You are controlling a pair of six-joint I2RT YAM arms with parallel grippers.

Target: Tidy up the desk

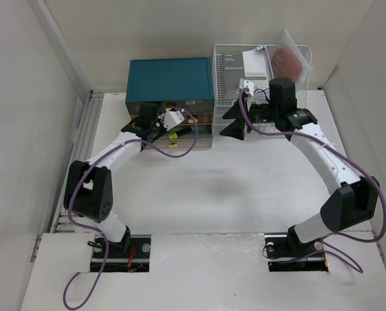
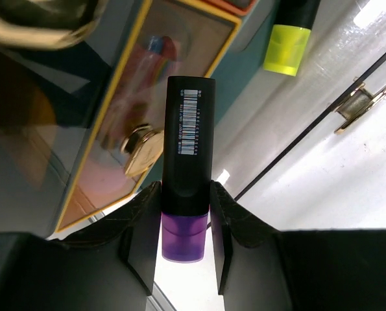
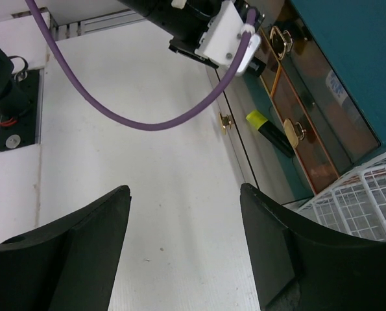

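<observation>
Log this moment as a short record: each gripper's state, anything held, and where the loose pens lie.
left gripper: shut on the purple highlighter, clamped near its purple cap, in front of the drawer chest
right gripper: open, holding nothing, above the desk beside the wire rack
yellow highlighter: lying in the pulled-out bottom drawer
arms: apart, not touching each other
</observation>
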